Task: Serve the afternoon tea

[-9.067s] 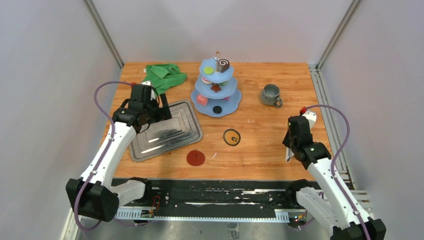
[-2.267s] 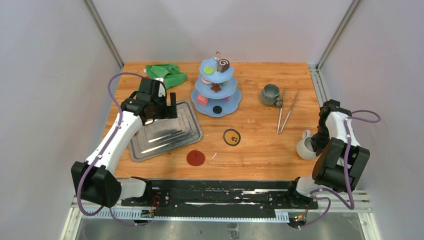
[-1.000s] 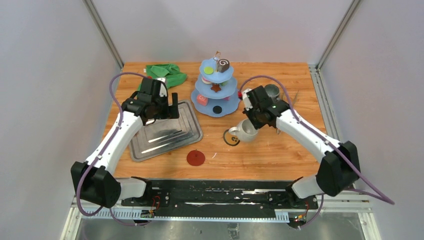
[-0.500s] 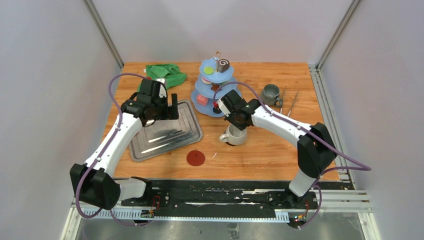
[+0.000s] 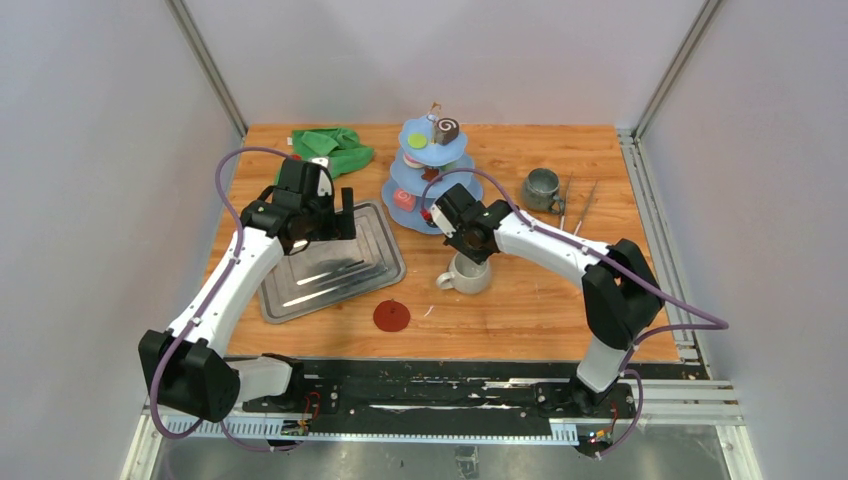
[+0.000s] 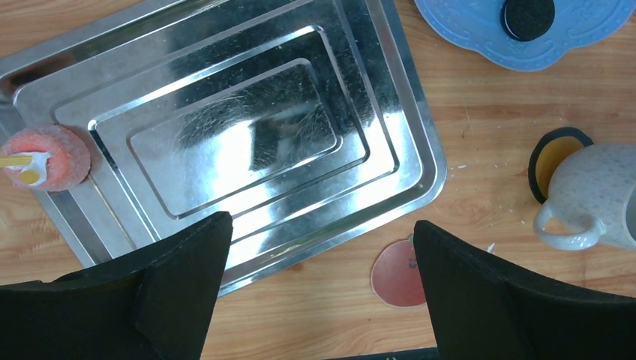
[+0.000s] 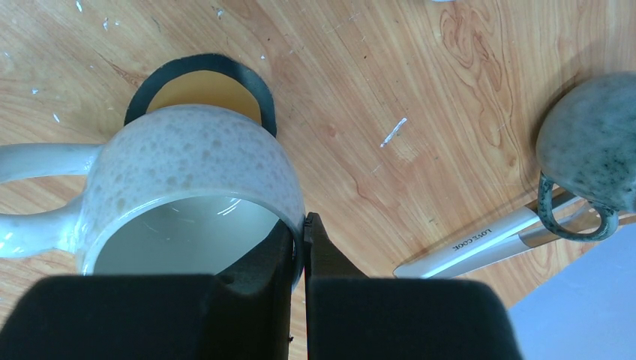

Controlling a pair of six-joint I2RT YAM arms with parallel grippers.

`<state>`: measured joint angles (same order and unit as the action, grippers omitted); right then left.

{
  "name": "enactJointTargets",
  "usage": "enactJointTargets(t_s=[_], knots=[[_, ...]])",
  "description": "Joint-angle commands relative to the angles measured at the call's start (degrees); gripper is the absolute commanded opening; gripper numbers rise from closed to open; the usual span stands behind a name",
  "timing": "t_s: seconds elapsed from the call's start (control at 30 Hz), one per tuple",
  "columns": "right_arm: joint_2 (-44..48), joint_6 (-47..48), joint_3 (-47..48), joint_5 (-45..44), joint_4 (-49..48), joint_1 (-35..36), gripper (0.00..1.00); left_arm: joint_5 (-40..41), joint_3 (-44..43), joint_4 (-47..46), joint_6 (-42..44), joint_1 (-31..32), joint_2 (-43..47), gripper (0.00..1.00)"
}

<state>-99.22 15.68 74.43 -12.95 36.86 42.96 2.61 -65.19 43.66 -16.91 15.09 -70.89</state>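
My right gripper point(image 5: 470, 247) point(image 7: 300, 225) is shut on the rim of the white mug point(image 5: 468, 273) point(image 7: 187, 180), one finger inside and one outside. The mug is upright with its handle to the left. It sits over the black-ringed yellow coaster point(image 7: 202, 82); contact cannot be told. The grey-green mug point(image 5: 541, 189) point(image 7: 592, 142) stands at the back right. Sweets lie on the blue tiered stand point(image 5: 405, 175): a brown swirl roll point(image 5: 447, 130), a green disc point(image 5: 417, 141), a brown star point(image 5: 431, 176), a pink roll point(image 5: 403, 199) and a black disc point(image 6: 528, 13). My left gripper point(image 5: 335, 205) point(image 6: 319, 223) hangs open over the steel tray point(image 5: 330, 262), holding nothing.
A red coaster point(image 5: 391, 316) point(image 6: 397, 274) lies near the tray's front corner. Metal tongs point(image 5: 572, 205) point(image 7: 480, 247) rest beside the grey-green mug. A green cloth point(image 5: 330, 148) is bunched at the back left. A fuzzy pink-orange piece point(image 6: 49, 154) sits on the tray's left edge.
My right arm has carried the white mug leftward and slightly back, so it now covers the black-ringed coaster. The left arm has stayed over the tray, still open.
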Motion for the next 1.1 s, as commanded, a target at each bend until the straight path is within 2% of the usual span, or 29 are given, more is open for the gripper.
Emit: enactJointTargets(t_s=[0.0,0.53,0.67,0.93,1.07], knots=[[-0.3,0.1,2.3,0.0,-2.1,0.6,0.01,0.5,0.6,-0.5,0.6,0.4,1.1,0.96],[-2.5,-2.1,2.6,-1.6,-3.1,0.6,0.01,0.9,1.0,-0.2,0.8,0.4,1.5,0.96],[-2.3,-3.9,3.2,-2.5,-2.3,0.6,0.1,1.2,1.0,-0.2,0.9,0.4,1.6,0.96],[-0.2,-5.4,3.8,-5.6,-2.2,0.6,0.39,1.0,0.7,-0.2,0.9,0.4,1.4,0.96],[2.4,-5.6,3.8,-8.0,-2.2,0.4,0.4,1.0,0.5,-0.2,0.9,0.4,1.3,0.96]])
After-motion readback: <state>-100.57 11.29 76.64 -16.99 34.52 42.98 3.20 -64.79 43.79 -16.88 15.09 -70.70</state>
